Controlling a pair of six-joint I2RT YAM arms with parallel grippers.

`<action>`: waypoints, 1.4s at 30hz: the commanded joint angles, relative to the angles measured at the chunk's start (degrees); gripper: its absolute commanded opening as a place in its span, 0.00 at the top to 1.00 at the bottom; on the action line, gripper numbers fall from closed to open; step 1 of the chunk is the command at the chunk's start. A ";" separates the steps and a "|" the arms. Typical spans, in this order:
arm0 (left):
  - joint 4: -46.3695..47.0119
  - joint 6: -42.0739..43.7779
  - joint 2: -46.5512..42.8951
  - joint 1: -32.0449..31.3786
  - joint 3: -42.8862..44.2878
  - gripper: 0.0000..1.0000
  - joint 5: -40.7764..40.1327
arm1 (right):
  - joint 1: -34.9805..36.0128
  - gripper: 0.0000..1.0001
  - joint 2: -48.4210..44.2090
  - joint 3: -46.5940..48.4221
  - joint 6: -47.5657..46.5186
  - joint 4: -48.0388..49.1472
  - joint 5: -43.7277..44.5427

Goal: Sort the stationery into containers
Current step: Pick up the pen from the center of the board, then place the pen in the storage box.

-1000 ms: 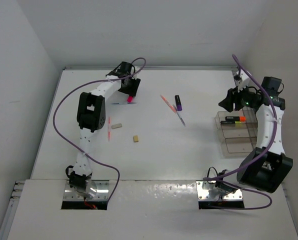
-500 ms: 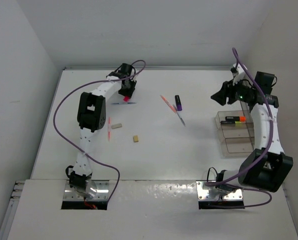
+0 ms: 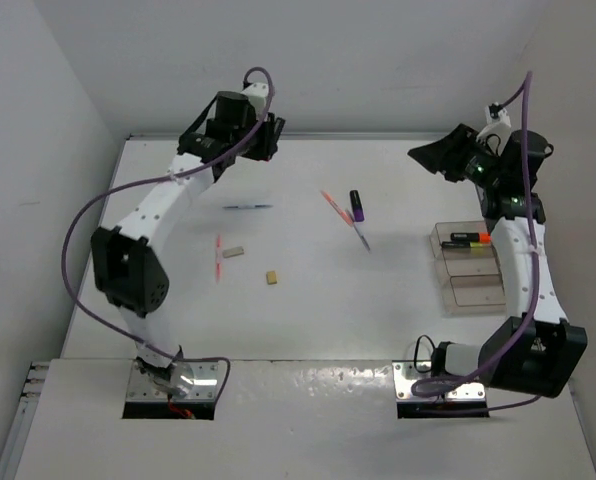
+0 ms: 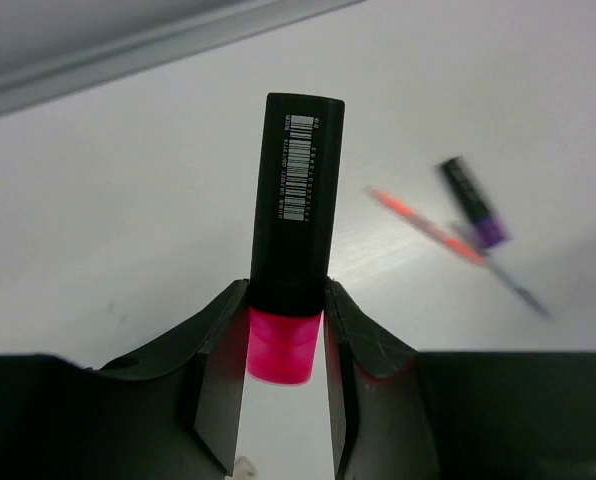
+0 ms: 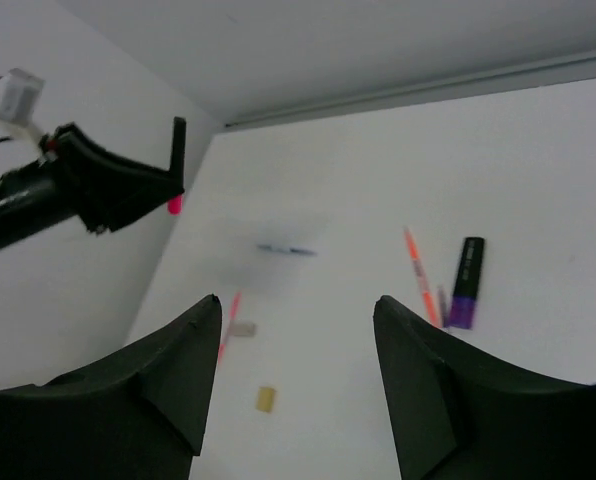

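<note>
My left gripper point(image 4: 285, 292) is shut on a black highlighter with a pink end point(image 4: 293, 220), held in the air above the table's far left; in the top view this gripper point(image 3: 264, 138) hangs near the back wall. My right gripper point(image 5: 296, 305) is open and empty, raised at the far right point(image 3: 425, 156). On the table lie a purple highlighter point(image 3: 357, 205), an orange pen point(image 3: 334, 206), a thin pen point(image 3: 362, 236), a blue pen point(image 3: 248, 207), a pink pen point(image 3: 218, 257), a grey eraser point(image 3: 234, 253) and a tan eraser point(image 3: 272, 277). One clear container point(image 3: 452, 229) holds orange and yellow highlighters.
A second clear container point(image 3: 475, 290) sits just in front of the first, at the table's right edge. White walls close in the table at the back and both sides. The left arm arches high over the left part of the table.
The left gripper closed on the pink highlighter and lifted it off the table toward the back wall. The right gripper rose up and back from the containers, opening wider.
</note>
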 commanded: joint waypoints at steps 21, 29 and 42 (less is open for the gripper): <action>4.37 -1.07 -19.78 -22.04 -8.12 0.88 7.10 | 28.09 0.27 -1.86 3.26 13.93 6.76 23.06; 4.63 -1.77 -18.64 -22.48 -6.89 0.88 7.54 | 29.23 0.40 -0.80 2.56 14.62 6.40 24.13; 4.99 -2.04 -17.23 -22.30 -6.28 0.50 7.81 | 29.93 0.95 -0.71 0.97 13.75 8.17 19.55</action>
